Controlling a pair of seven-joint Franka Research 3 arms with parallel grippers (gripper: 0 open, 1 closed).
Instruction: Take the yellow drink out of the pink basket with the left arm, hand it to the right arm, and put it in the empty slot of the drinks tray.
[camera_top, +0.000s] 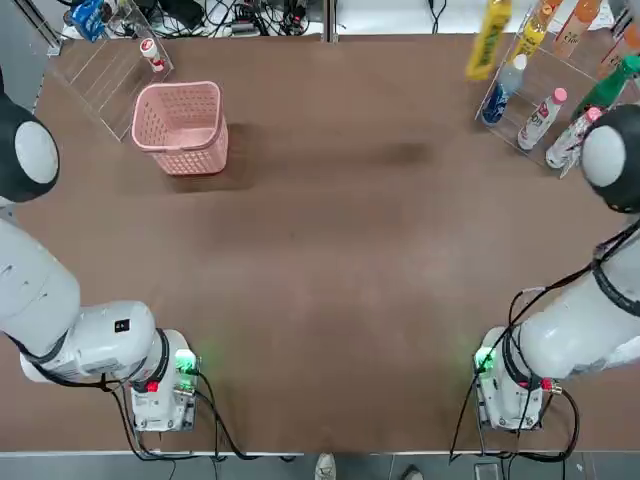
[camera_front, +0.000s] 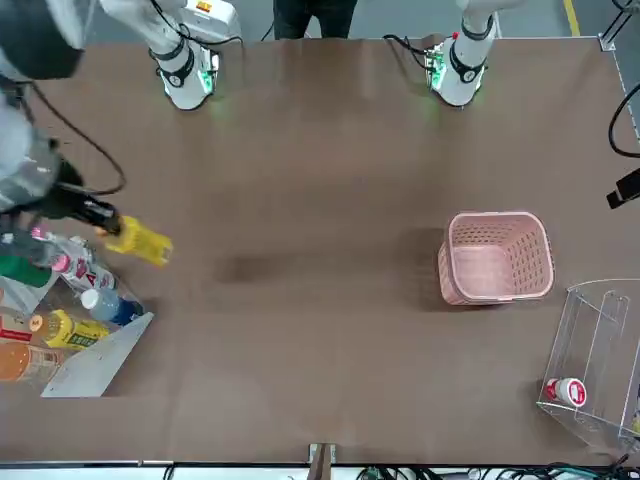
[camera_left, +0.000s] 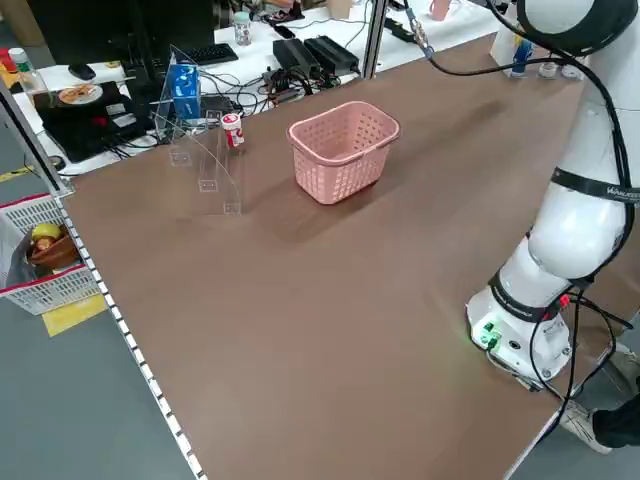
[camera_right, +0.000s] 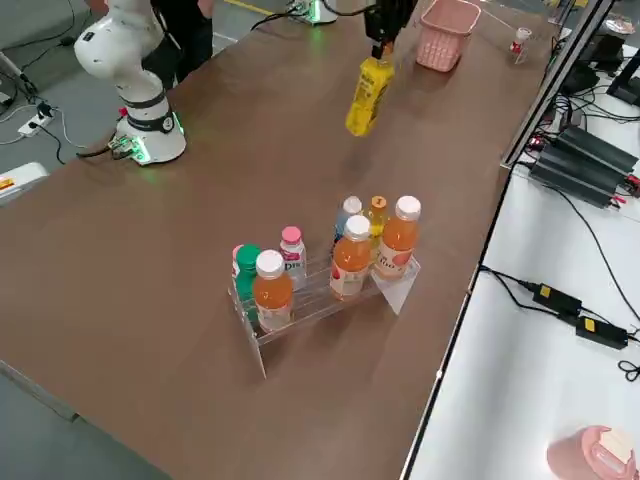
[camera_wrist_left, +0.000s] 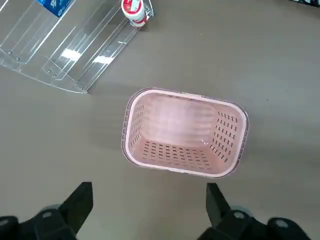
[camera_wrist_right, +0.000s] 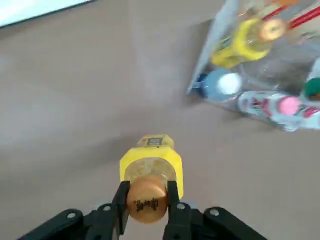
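The yellow drink hangs upright in the air, and my right gripper is shut on its capped top. It hovers over bare table just short of the drinks tray, a clear tiered rack holding several bottles. From across the table the yellow drink shows beside the tray's upper corner. The pink basket stands empty at the far left of the table. My left gripper hovers high above the basket, open, with nothing between its fingers.
A clear acrylic stand with a small red-and-white bottle sits beside the basket at the far left corner. Cables and boxes lie beyond the far edge. A person's shoes show behind the arm bases.
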